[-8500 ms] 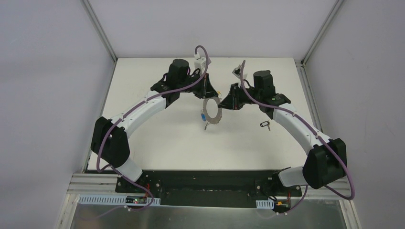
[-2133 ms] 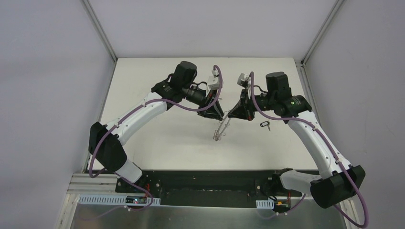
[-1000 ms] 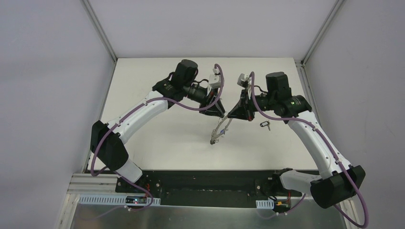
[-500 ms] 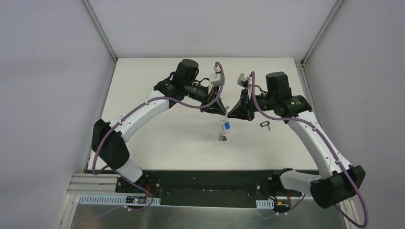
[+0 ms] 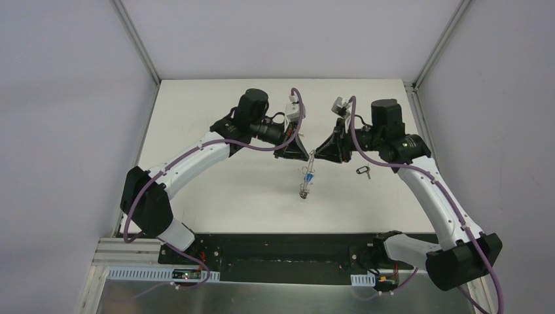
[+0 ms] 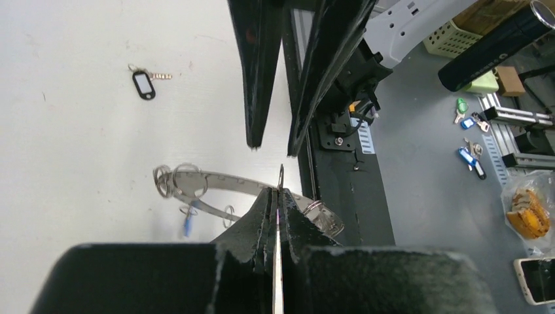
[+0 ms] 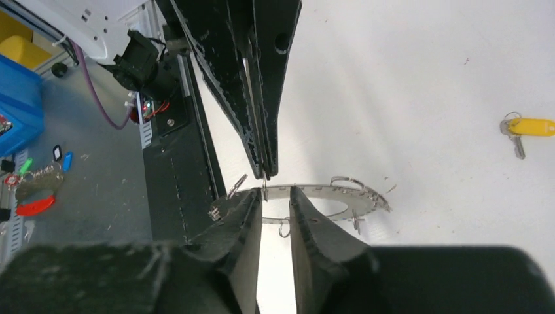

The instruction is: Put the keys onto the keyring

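Above mid-table, handover: your left gripper (image 5: 305,157) pinches the keyring (image 5: 306,178), your right gripper (image 5: 316,156) at three o'clock stands slightly parted, gripping nothing; next, I'd close the right gripper on the keyring and let go with the left.

A white worktop (image 5: 196,118) spreads beneath the jaws, plain grey walls (image 5: 65,98) beyond them on three sides, aluminium posts (image 5: 136,42) at the far corners.

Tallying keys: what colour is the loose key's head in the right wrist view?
Yellow. The key shows best in the right wrist view.
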`<action>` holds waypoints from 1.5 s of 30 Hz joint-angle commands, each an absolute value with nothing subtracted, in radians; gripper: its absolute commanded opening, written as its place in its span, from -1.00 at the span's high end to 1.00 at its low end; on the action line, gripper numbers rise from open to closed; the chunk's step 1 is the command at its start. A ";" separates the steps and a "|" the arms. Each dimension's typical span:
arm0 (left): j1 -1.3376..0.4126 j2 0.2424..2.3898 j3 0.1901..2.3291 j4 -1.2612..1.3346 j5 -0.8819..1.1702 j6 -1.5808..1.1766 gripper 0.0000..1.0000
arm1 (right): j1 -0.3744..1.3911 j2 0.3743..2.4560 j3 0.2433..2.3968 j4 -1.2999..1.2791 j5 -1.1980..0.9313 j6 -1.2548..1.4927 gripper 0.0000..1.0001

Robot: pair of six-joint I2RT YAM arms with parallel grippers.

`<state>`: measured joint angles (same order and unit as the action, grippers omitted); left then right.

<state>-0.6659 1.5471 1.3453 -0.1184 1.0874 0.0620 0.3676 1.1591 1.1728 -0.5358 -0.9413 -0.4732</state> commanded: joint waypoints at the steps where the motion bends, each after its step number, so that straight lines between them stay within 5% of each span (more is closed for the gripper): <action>1: -0.657 1.477 1.249 0.210 1.067 -0.201 1.00 | 0.340 1.123 1.173 -0.452 -0.952 -0.415 0.44; 7: -0.650 1.463 1.156 0.479 1.023 -0.445 1.00 | 0.285 1.106 1.153 -0.409 -1.022 -0.348 0.25; 17: -0.649 1.470 1.108 0.636 1.020 -0.561 1.00 | 0.261 1.101 1.121 -0.400 -1.090 -0.357 0.23; 45: -0.652 1.489 1.121 0.634 1.034 -0.571 1.00 | 0.290 1.155 1.113 -0.314 -1.114 -0.291 0.70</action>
